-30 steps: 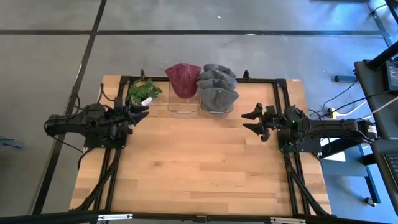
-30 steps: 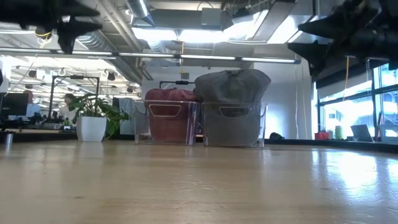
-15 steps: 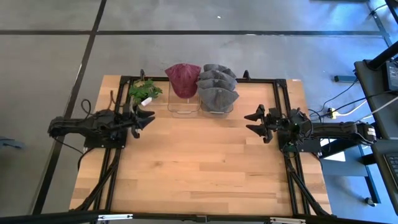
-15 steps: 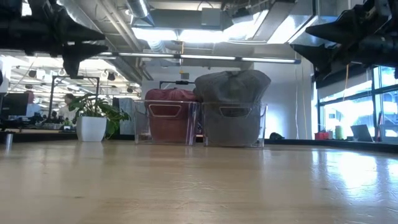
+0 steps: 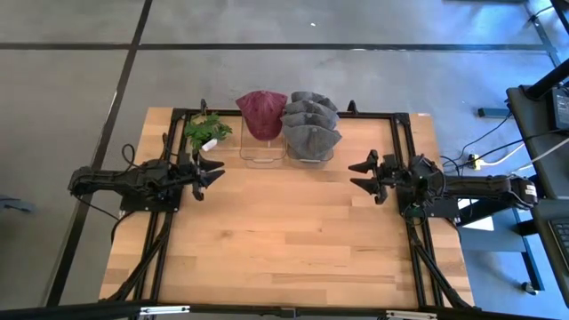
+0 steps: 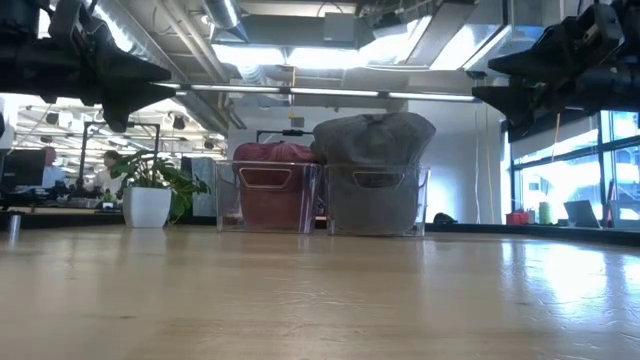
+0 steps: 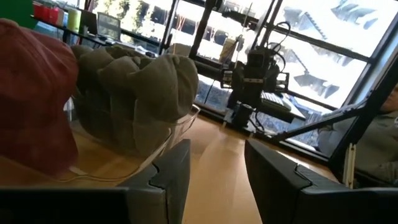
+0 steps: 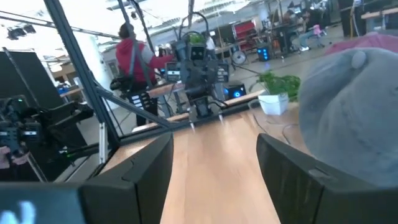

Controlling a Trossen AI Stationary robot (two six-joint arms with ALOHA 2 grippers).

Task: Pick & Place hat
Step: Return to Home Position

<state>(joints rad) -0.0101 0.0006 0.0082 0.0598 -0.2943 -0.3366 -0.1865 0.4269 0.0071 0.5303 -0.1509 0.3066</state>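
Note:
A dark red hat (image 5: 262,114) and a stack of grey hats (image 5: 310,124) sit in two clear bins at the table's far edge, side by side; the low view shows the red hat (image 6: 272,185) and the grey hats (image 6: 375,165) bulging above the bin walls. My left gripper (image 5: 216,170) hovers open above the table, left of the bins and pointing right. Its wrist view shows the red hat (image 7: 31,93) and grey hats (image 7: 137,93) beyond the gripper (image 7: 217,162). My right gripper (image 5: 353,174) hovers open, right of the bins and pointing left.
A potted plant (image 5: 206,131) stands at the far edge, left of the bins and close to my left gripper. The wooden tabletop (image 5: 284,231) stretches bare between and in front of the arms. People show in the room beyond the table in both wrist views.
My left gripper has moved toward the table's right and a little toward the near edge, away from the plant, and has come lower. My right gripper has stayed nearly where it was, dropping slightly. The hats have not moved.

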